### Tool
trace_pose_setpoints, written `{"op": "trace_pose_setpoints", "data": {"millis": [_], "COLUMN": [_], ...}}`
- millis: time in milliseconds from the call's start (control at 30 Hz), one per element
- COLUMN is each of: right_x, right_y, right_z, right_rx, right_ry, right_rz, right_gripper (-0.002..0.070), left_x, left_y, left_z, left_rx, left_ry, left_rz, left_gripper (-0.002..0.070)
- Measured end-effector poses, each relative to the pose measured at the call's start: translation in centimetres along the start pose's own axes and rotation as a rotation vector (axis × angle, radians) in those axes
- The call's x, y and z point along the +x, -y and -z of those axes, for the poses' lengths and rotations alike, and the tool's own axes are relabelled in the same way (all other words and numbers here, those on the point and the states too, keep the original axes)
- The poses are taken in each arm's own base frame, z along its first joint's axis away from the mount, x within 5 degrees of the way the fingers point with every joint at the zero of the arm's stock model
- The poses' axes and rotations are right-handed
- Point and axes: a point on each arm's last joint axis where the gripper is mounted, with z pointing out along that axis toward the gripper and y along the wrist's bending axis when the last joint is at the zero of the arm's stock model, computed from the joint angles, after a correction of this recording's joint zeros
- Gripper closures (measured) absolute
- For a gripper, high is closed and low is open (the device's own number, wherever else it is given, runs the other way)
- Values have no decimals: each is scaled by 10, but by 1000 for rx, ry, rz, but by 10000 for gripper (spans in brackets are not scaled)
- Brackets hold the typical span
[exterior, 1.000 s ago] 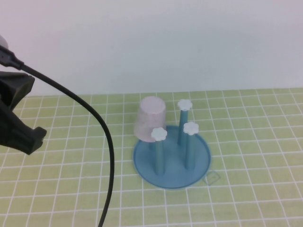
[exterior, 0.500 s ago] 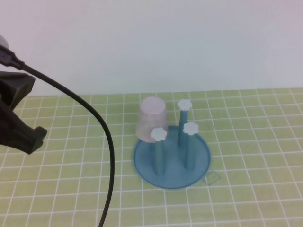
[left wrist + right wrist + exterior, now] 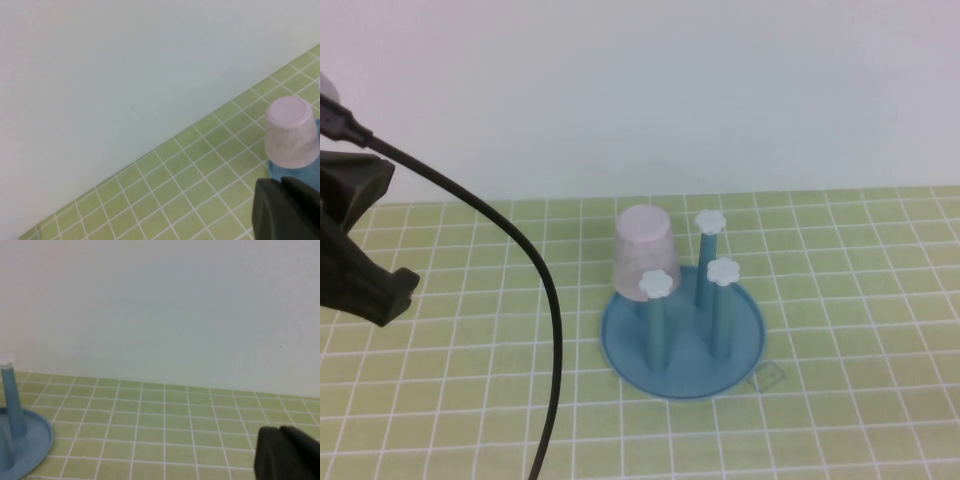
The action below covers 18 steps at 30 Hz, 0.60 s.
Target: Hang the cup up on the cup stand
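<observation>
The pale pink cup (image 3: pixel 642 250) sits upside down over the back-left post of the blue cup stand (image 3: pixel 740 345), with no gripper touching it. Three other posts show white flower caps (image 3: pixel 721 271). My left gripper (image 3: pixel 390 295) is shut and empty at the far left of the table, well clear of the stand. In the left wrist view its dark fingers (image 3: pixel 282 200) lie together, with the cup (image 3: pixel 291 132) and a bit of the blue base (image 3: pixel 300 175) beyond. My right gripper (image 3: pixel 282 447) is shut and empty, out of the high view; the stand (image 3: pixel 30 445) lies off to its side.
A black cable (image 3: pixel 535 290) curves from the left arm down across the green gridded mat (image 3: pixel 840 260) toward the front edge. A plain white wall (image 3: pixel 640 90) stands behind the mat. A small outlined mark (image 3: pixel 768 376) lies just beside the stand's base.
The cup has settled from a slight tilt to more upright on its post. My left arm has not moved; my right gripper has moved lower and to another side.
</observation>
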Motion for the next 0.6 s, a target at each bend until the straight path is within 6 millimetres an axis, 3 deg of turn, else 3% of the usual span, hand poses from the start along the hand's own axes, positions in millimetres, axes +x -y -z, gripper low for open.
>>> {"op": "trace_pose_setpoints", "data": {"millis": [200,600], "right_x": [36,87], "right_y": [-2,-2], "right_z": [-4,-20], "right_rx": [25,53], "right_ry": [-73,-195], "right_rz": [-6,14], "right_gripper": [678,678], "left_x": [0,0], "left_y": [0,0], "left_z": [0,0], "left_rx": [0,0], "left_ry": [0,0], "left_rz": [0,0], "left_gripper": [675,675]}}
